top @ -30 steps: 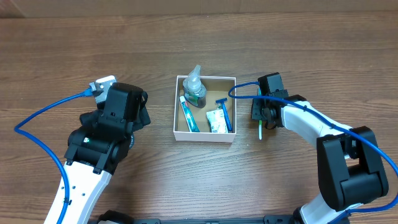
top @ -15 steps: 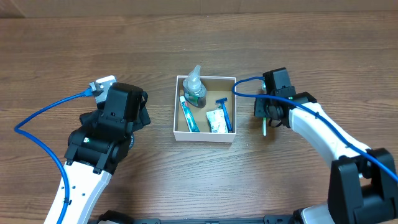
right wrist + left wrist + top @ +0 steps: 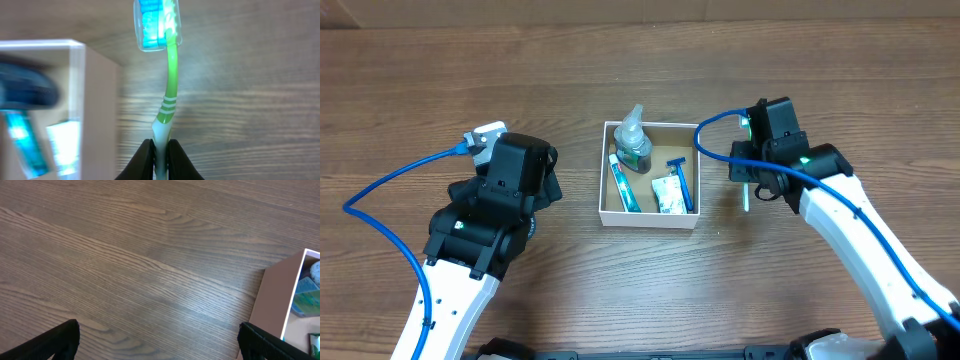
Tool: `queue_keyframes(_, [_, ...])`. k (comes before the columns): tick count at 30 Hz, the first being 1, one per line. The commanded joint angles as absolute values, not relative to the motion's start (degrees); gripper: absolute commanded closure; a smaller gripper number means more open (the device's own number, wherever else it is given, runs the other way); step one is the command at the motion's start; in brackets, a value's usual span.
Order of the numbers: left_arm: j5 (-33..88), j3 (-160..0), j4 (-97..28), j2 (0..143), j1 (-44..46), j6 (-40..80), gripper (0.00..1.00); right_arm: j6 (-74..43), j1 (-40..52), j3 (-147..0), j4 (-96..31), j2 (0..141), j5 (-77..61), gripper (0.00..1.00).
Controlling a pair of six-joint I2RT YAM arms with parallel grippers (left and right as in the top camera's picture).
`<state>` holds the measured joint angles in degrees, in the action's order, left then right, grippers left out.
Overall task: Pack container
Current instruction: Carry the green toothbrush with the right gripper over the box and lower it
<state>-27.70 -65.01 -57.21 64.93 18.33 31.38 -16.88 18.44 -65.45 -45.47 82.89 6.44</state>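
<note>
The container [image 3: 608, 170] is a small square white-walled box with a brown inside, at the table's middle. It holds a clear pump bottle [image 3: 633, 138], a toothpaste tube [image 3: 624, 184], a white sachet [image 3: 669, 194] and a blue razor [image 3: 682, 182]. My right gripper [image 3: 748, 185] is shut on a green and white toothbrush [image 3: 168, 95] and holds it above the table, just right of the container's wall [image 3: 100, 100]. The brush head [image 3: 156, 24] points away from the jaws. My left gripper [image 3: 160, 340] is open and empty over bare table, left of the container [image 3: 277, 300].
Blue cables run from both arms across the table [image 3: 380, 190]. The brown wood table [image 3: 620, 60] surrounds the container on all sides.
My right gripper has lifted and shifted slightly right and back with the toothbrush in it. The left arm has not moved.
</note>
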Motion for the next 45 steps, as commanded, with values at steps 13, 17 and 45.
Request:
queue_keyframes(13, [-28.49, -65.82, -56.97, 65.14, 18.02, 30.83, 0.0, -24.49, 36.03, -67.79, -36.34, 84.66, 6.81, 0.89])
queue_keyframes(17, [-28.47, -65.82, -56.97, 65.14, 18.02, 30.83, 0.0, -24.47, 36.27, -67.79, -34.52, 88.07, 7.01, 0.89])
queue_keyframes(45, [-28.47, -65.82, -56.97, 65.14, 18.02, 30.83, 0.0, -24.01, 36.27, -67.77, -36.1, 92.88, 11.94, 0.89])
